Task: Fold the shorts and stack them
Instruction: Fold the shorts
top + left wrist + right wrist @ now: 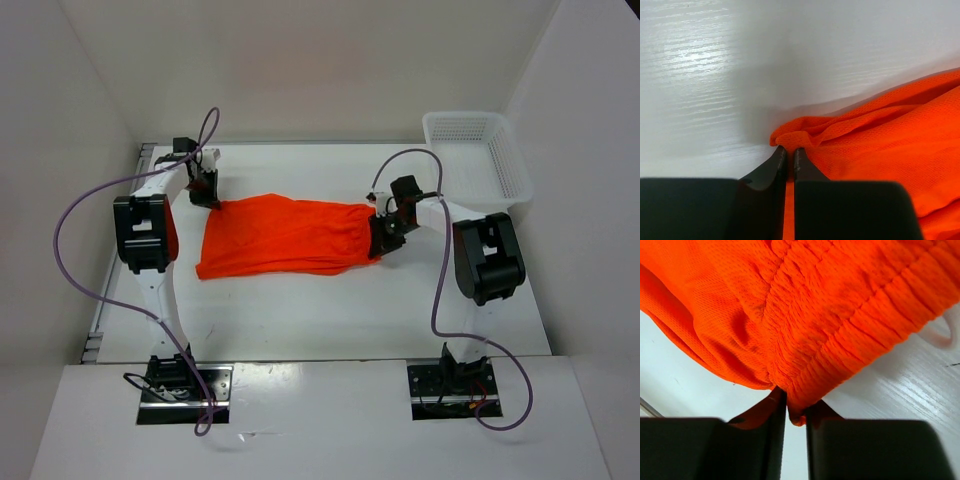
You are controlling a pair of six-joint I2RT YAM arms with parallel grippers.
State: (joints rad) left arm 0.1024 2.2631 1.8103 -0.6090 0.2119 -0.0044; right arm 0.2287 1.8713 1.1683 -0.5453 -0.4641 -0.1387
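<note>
The shorts lie spread across the middle of the tabletop. The left tool is clamped on a thin bunched corner at their upper left in the top view, and the right tool grips the waistband edge at their right end. Both bites look shallow, so a lift or uneven pull could slip the mesh free, likeliest at the left, and the fold would land crooked or wrinkled.
</note>
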